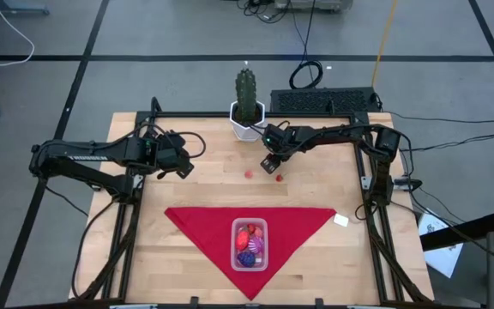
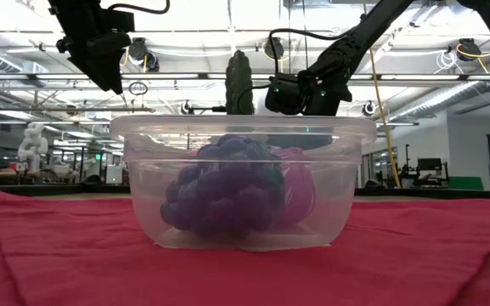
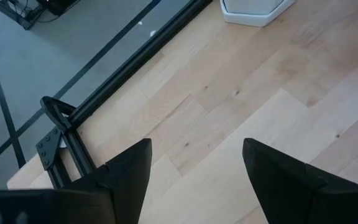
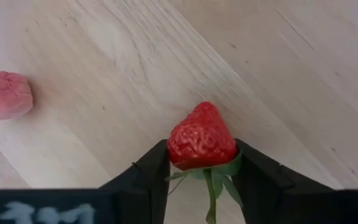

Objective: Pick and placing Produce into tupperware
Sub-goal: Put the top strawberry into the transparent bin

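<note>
Right pincer (image 4: 202, 165) grips a red strawberry (image 4: 201, 138) between its two dark fingers, above the bare tabletop (image 1: 195, 193) near the cactus pot (image 1: 247, 123). A pink piece (image 4: 4, 95) lies just beside it. Farther off, the tupperware (image 1: 250, 244) sits on the red cloth (image 1: 200, 223), already holding purple grapes (image 2: 224, 187). Left pincer (image 3: 194, 165) hangs spread wide, holding nothing.

Strawberry (image 4: 201, 140) between fingers (image 4: 146, 174); tupperware (image 1: 250, 243) holds perhaps grapes (image 2: 225, 187)
</note>
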You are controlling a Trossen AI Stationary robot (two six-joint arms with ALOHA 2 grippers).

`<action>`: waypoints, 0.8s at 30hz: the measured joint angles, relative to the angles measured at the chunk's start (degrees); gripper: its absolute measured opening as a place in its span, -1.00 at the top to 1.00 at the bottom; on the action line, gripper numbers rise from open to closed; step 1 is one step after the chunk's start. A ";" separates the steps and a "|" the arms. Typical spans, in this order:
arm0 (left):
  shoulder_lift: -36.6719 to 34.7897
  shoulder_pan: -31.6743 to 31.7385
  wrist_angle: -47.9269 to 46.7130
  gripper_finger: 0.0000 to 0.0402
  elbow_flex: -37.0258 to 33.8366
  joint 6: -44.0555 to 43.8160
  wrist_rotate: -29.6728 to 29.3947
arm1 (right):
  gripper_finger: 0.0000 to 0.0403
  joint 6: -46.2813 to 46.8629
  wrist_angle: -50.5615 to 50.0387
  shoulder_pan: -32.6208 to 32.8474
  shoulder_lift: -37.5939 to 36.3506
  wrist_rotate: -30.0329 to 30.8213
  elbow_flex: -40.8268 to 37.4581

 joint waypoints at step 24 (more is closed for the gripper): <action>-0.01 -0.02 0.06 -0.28 0.00 0.02 -0.01 | 0.25 4.33 -4.82 6.68 -8.68 -9.83 -0.09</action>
